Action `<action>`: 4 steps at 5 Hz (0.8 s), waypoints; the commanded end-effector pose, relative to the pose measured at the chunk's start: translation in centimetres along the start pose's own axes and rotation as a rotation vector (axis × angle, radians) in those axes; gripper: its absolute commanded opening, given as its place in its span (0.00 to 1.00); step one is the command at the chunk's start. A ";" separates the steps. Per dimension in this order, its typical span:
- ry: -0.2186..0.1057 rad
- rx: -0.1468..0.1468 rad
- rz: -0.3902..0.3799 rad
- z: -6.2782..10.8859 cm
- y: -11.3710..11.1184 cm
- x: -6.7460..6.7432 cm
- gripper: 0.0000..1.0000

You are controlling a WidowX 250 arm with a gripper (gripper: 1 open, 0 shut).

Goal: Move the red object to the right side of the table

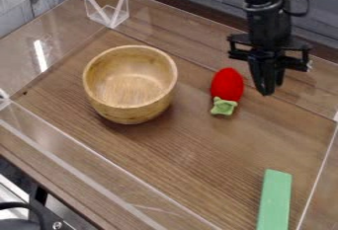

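The red object (227, 86), a small matte red toy fruit with a green leafy end, lies on the brown wood-grain table (172, 155) right of centre. My black gripper (268, 84) hangs point-down just to its right, fingers pressed together with nothing between them. Its tip sits close beside the fruit's right flank; I cannot tell whether it touches. The arm rises from it out of the top of the view.
A wooden bowl (129, 82) stands left of the fruit. A flat light-green bar (275, 201) lies at the front right corner. Low clear acrylic walls (40, 51) border the table, with a clear folded piece (106, 10) at the back left.
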State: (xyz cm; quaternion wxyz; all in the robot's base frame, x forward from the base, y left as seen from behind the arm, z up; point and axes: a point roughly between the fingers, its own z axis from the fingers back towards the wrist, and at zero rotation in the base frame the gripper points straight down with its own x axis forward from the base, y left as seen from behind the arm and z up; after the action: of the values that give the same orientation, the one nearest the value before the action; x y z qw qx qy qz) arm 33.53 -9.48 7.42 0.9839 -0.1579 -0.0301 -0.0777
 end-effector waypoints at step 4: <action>0.015 0.062 -0.003 -1.7 -1.4 0.2 1.00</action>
State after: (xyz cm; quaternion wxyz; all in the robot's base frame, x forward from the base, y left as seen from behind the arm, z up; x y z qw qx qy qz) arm 32.88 -11.26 3.54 0.9895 -0.1225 0.0151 -0.0755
